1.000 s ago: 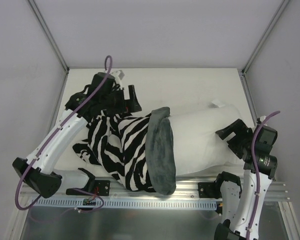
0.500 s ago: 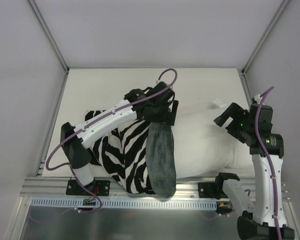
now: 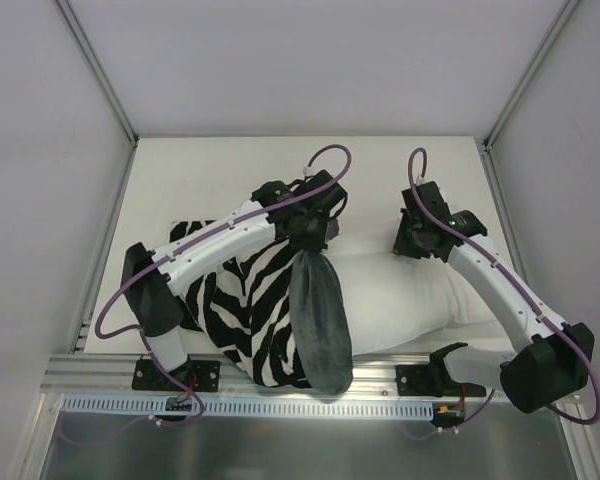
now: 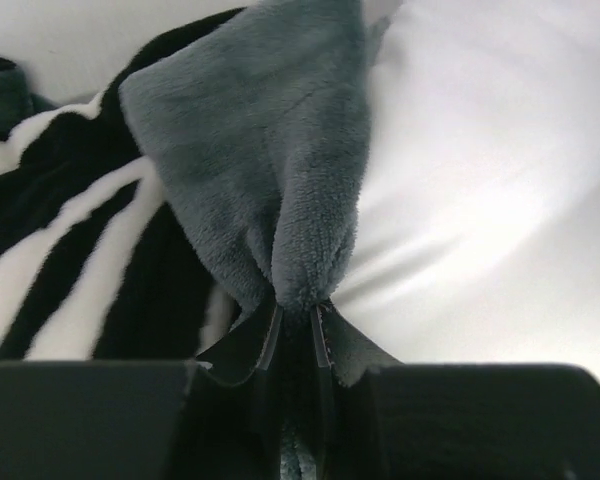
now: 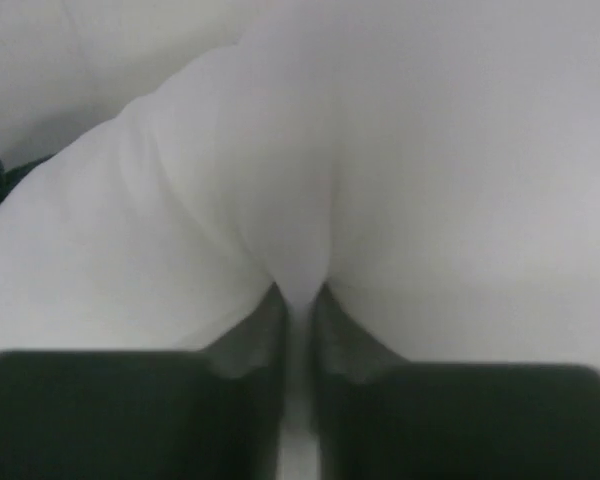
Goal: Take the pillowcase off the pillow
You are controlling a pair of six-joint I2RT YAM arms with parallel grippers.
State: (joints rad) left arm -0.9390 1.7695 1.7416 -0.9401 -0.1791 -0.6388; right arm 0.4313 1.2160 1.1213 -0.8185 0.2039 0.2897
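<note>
1. Top external view, nearest first: the pillowcase (image 3: 242, 300) lies on the left of the table (image 3: 400, 165), zebra stripes up. Its grey plush mouth is bunched in a band across the middle of the pillow (image 3: 400, 295).
2. To the right of that band, the pillow's white half lies bare.
3. Farther back, the left gripper (image 3: 315, 240) sits at the band's far end. The left wrist view shows its fingers almost together, pinching a fold of grey plush.
4. Beside it, the right gripper (image 3: 412, 243) meets the pillow's far edge, clamped narrowly on a pinch of white pillow fabric.
</note>
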